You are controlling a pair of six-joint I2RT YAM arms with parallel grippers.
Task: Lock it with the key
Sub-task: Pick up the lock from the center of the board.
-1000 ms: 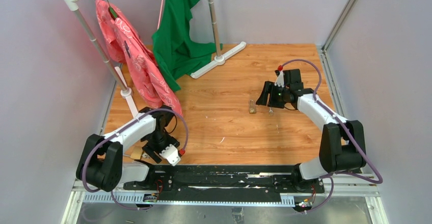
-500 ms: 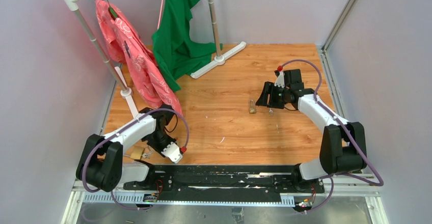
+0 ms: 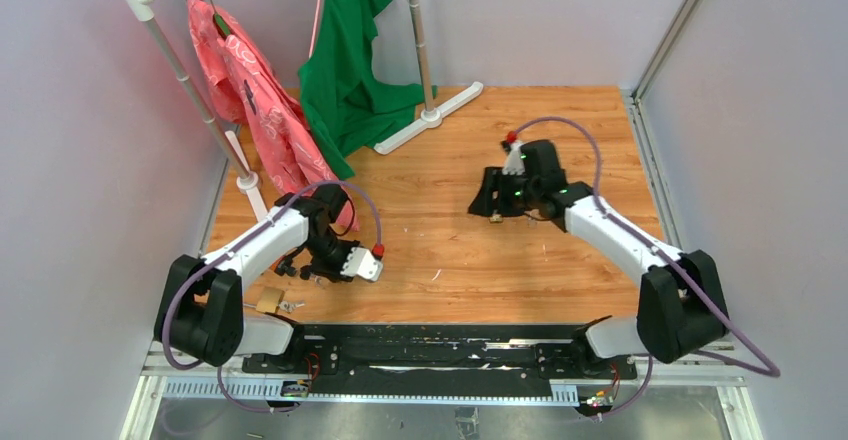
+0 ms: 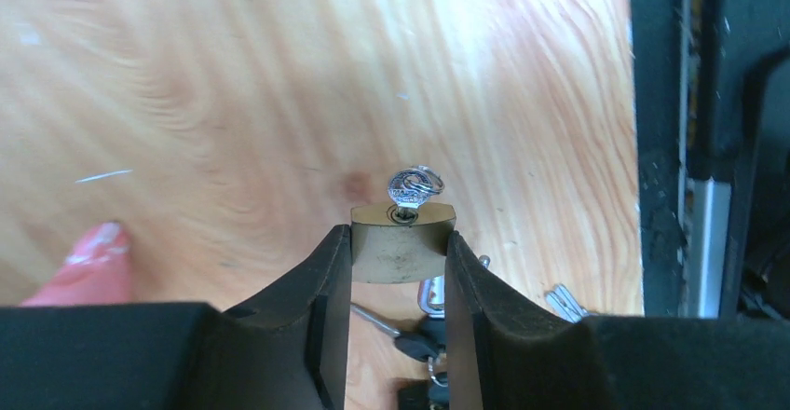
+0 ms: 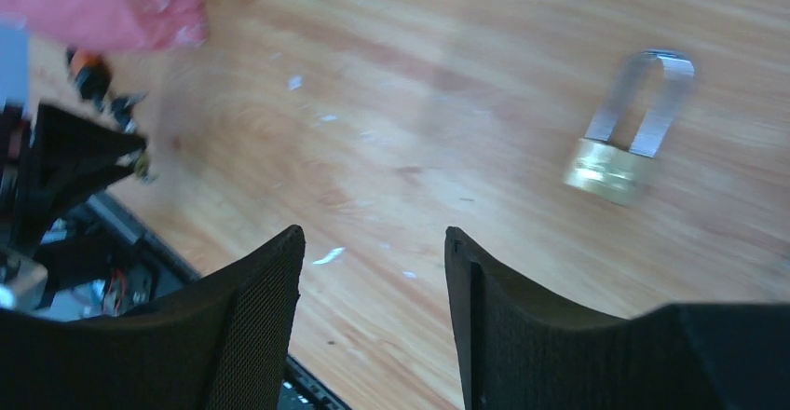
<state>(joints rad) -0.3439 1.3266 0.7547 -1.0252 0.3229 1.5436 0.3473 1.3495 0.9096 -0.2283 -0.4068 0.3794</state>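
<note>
My left gripper (image 4: 401, 233) is shut on a brass padlock (image 4: 402, 247), with one finger on each side. A silver key (image 4: 415, 184) with a ring sits in its keyhole. In the top view this gripper (image 3: 293, 270) is near the front left, and a brass padlock (image 3: 268, 300) shows just below it; I cannot tell whether it is the same one. My right gripper (image 5: 373, 233) is open and empty. It hovers in mid-table (image 3: 487, 200) by a second long-shackled brass padlock (image 5: 610, 170), which lies flat, apart from the fingers (image 3: 494, 216).
Loose silver keys (image 4: 568, 303) and black-headed keys (image 4: 419, 347) lie under the left gripper, close to the black front rail (image 3: 430, 345). A clothes rack holds a pink shirt (image 3: 265, 110) and a green shirt (image 3: 350, 60); its white foot (image 3: 430, 115) rests on the table at the back.
The right arm has swung left, to beside the second padlock. The left wrist has swung up and away from the front edge.
</note>
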